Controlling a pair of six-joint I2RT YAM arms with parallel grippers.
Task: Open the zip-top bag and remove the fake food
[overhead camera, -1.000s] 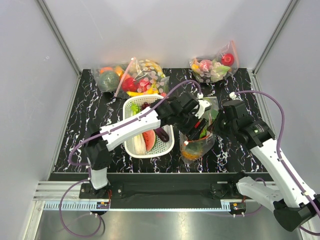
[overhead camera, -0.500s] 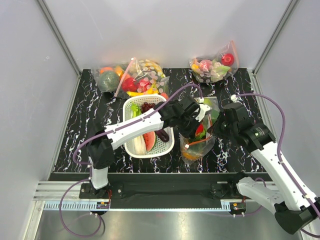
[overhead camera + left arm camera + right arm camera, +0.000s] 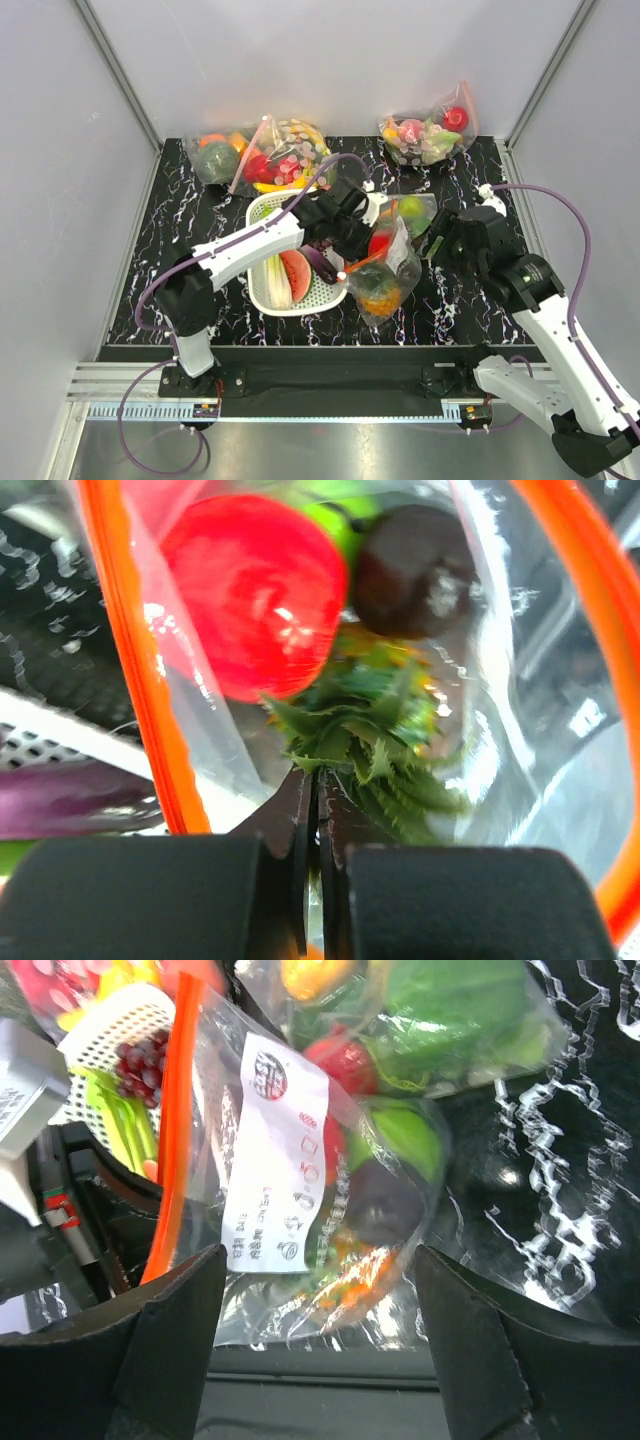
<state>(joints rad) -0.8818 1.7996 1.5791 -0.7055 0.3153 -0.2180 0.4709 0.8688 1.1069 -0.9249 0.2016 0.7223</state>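
Observation:
The zip-top bag (image 3: 392, 268) hangs tilted in front of the basket, its white label (image 3: 275, 1160) and orange zip strip (image 3: 175, 1130) facing the right wrist camera. My left gripper (image 3: 352, 240) (image 3: 320, 775) is shut on the bag's plastic at its mouth. Through the open mouth the left wrist view shows the fake food: a red round fruit (image 3: 250, 590), a pineapple with a green crown (image 3: 380, 740) and a dark round piece (image 3: 410, 565). A green fruit (image 3: 405, 1135) also lies inside. My right gripper (image 3: 440, 245) (image 3: 320, 1340) stands open, just right of the bag and holding nothing.
A white basket (image 3: 255, 290) with a watermelon slice and an eggplant sits left of the bag. Along the back stand a white-dotted bag (image 3: 290, 150), a clear bag of round fruit (image 3: 215, 155) and another filled bag (image 3: 430, 135). Walls close in on both sides.
The left gripper shut on the bag and moved a little left and down. The right gripper let go, opened wide and stayed beside the bag.

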